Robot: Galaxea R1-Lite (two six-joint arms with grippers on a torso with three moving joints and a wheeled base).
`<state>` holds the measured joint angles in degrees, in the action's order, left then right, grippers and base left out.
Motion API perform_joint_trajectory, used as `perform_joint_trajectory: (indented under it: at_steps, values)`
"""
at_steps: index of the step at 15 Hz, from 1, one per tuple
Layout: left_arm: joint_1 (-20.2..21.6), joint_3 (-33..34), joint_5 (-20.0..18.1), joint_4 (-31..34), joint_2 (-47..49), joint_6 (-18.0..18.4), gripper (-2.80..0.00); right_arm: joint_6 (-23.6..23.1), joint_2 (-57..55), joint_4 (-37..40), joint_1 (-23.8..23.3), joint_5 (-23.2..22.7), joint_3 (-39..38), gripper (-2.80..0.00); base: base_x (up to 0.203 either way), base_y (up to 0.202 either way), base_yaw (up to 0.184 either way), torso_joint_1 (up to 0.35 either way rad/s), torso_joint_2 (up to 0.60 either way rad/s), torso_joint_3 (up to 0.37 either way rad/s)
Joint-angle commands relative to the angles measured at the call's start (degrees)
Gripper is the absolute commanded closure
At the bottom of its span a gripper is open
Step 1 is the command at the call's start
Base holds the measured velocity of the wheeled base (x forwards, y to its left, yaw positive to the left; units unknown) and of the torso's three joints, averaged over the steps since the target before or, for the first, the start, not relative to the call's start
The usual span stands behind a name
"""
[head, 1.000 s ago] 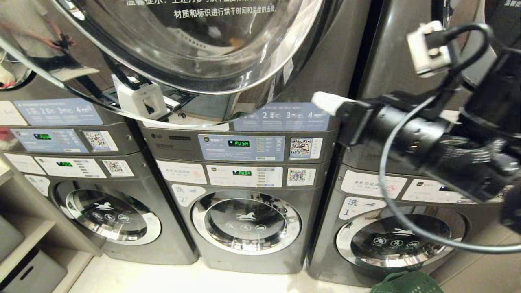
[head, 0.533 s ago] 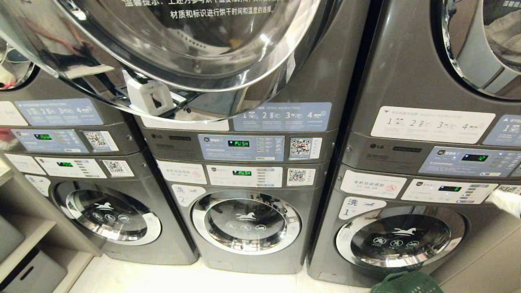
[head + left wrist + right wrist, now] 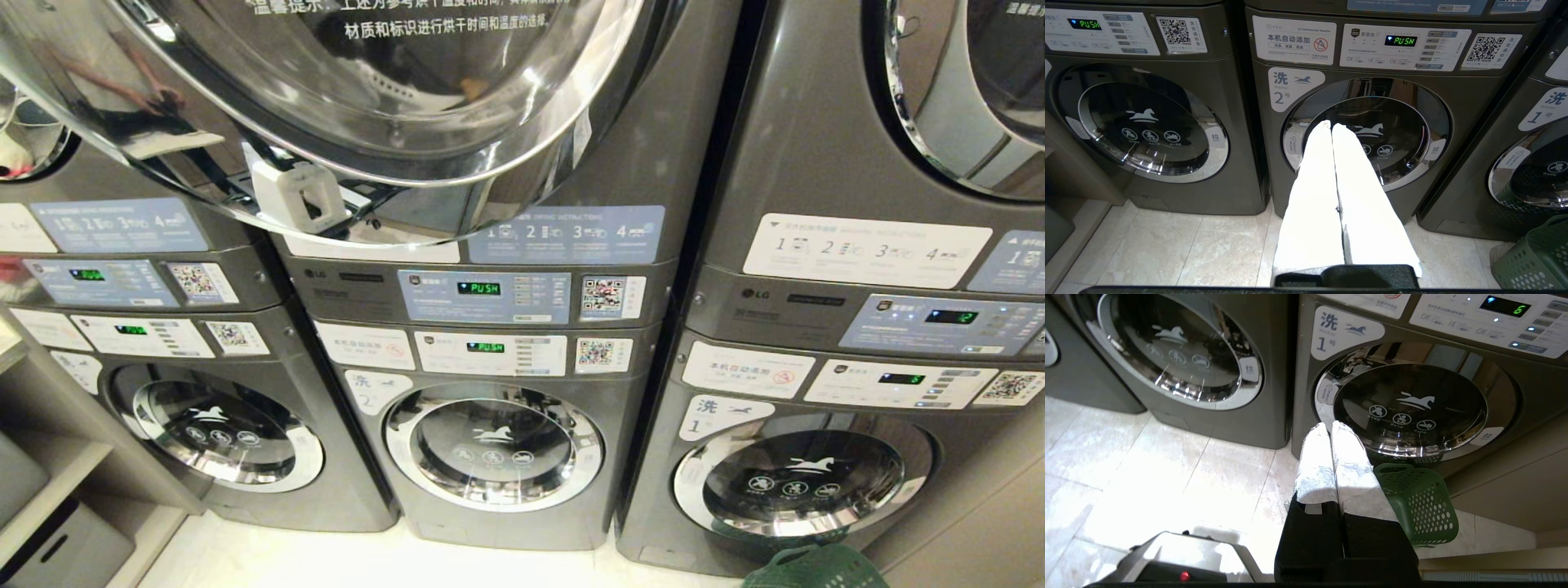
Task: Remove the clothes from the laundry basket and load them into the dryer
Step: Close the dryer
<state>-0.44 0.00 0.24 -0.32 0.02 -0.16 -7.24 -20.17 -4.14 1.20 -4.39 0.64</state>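
The green laundry basket (image 3: 1419, 502) stands on the floor against the front of washer 1, and only its rim (image 3: 816, 567) shows at the bottom of the head view. No clothes show in any view. A big chrome dryer door (image 3: 367, 106) hangs open at the top centre, and a closed dryer door sits at the upper right. My right gripper (image 3: 1329, 426) is low, just beside the basket, its white fingers shut on nothing. My left gripper (image 3: 1331, 124) hangs parked before washer 2, shut and empty. Neither arm is in the head view.
Three grey stacked machines fill the wall, with washer doors (image 3: 494, 445) closed below and control panels (image 3: 482, 294) in the middle. A shelf unit (image 3: 49, 474) stands at the far left. Pale floor tiles (image 3: 1147, 469) lie in front, and part of my base (image 3: 1180, 559) shows.
The right arm, raised across the right side of the head view a second ago, has dropped out of that view. Its fingers stayed shut. The left arm has not moved.
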Motion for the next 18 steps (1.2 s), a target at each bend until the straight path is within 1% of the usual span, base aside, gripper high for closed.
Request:
perform_joint_trajectory:
  at_steps: [1,2,3,4,5,6,9,10,11,12,14,15,18]
  values:
    - [0.0,0.0,0.02,-0.03,-0.11,-0.02,0.0,-0.03,4.73,2.38,2.81,1.78,-0.72,0.0,0.0,0.0,0.0,0.0,0.0,0.0]
    - [0.0,0.0,0.02,-0.03,-0.11,-0.02,0.0,0.94,4.9,2.43,2.65,2.79,-0.73,0.0,0.0,0.0,0.0,0.0,0.0,0.0]
    - [0.0,0.0,0.02,-0.03,-0.11,-0.02,0.0,1.32,5.14,2.62,0.93,2.94,-0.73,0.0,0.0,0.0,0.0,0.0,0.0,0.0]
    - [0.0,0.0,0.02,-0.03,-0.11,-0.02,0.0,1.57,5.42,3.06,-2.41,2.83,-0.73,0.0,0.0,0.0,0.0,0.0,0.0,0.0]
    - [0.0,0.0,0.02,-0.03,-0.11,-0.02,0.0,1.75,6.09,3.9,-3.91,2.74,-0.72,0.0,0.0,0.0,0.0,0.0,0.0,0.0]
    - [0.0,0.0,0.02,-0.03,-0.11,-0.02,0.0,1.47,7.9,4.18,-3.4,2.51,-0.73,0.0,0.0,0.0,0.0,0.0,0.0,0.0]
    - [0.0,0.0,0.02,-0.1,-0.11,-0.02,0.0,0.85,19.04,4.34,-1.68,2.33,-0.71,0.0,0.0,0.0,0.0,0.0,0.0,0.0]
    - [0.0,0.0,0.02,-0.03,-0.11,-0.02,0.0,1.75,20.55,4.4,-1.4,3.05,-0.68,0.0,0.0,0.0,0.0,0.0,0.0,0.0]
    - [0.0,0.0,0.02,-0.03,-0.11,-0.02,0.0,4.29,20.28,4.4,-1.18,4.07,-0.72,0.0,0.0,0.0,0.0,0.0,0.0,0.0]
    - [0.0,0.0,0.02,-0.03,-0.11,-0.02,0.0,4.6,20.26,4.4,-1.12,4.31,-0.65,0.0,0.0,0.0,0.0,0.0,0.0,0.0]
    - [0.0,0.0,0.02,-0.03,-0.11,-0.02,0.0,2.75,20.26,4.56,-1.11,3.6,-0.59,0.0,0.0,0.0,0.0,0.0,0.0,0.0]
    - [0.0,0.0,0.02,-0.03,-0.11,-0.02,0.0,1.13,20.26,4.58,-1.11,2.86,-0.63,0.0,0.0,0.0,0.0,0.0,0.0,0.0]
    - [0.0,0.0,0.02,-0.03,-0.11,-0.02,0.0,1.08,20.26,4.49,-1.19,3.08,-0.64,0.0,0.0,0.0,0.0,0.0,0.0,0.0]
